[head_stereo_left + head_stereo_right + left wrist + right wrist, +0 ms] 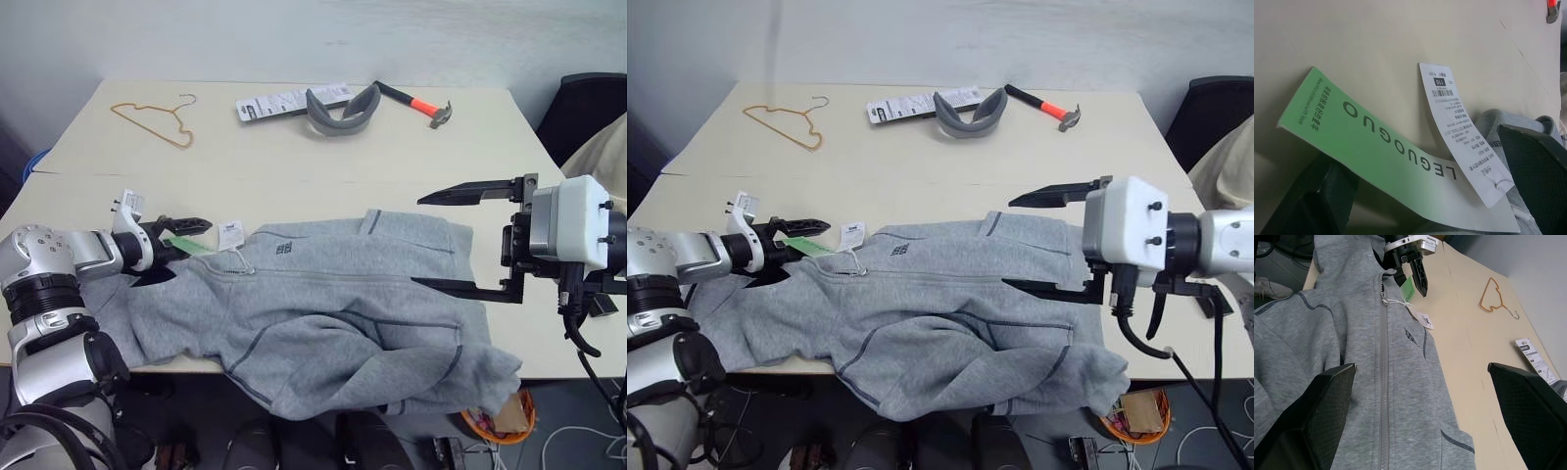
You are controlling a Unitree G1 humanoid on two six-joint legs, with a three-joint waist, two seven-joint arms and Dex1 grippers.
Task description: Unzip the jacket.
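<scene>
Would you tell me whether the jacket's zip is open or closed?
Closed: the zip runs shut down the jacket front.

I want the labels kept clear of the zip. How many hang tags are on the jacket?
2. A green paper hang tag and a white printed hang tag lie on the table by the collar of the light grey zip jacket. More may be hidden underneath.

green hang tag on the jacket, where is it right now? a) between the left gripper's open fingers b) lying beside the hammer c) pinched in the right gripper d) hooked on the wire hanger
a: the green hang tag lies between the spread fingers of the left gripper at the collar of the jacket, while the right gripper hovers open over the jacket's other end.
</scene>
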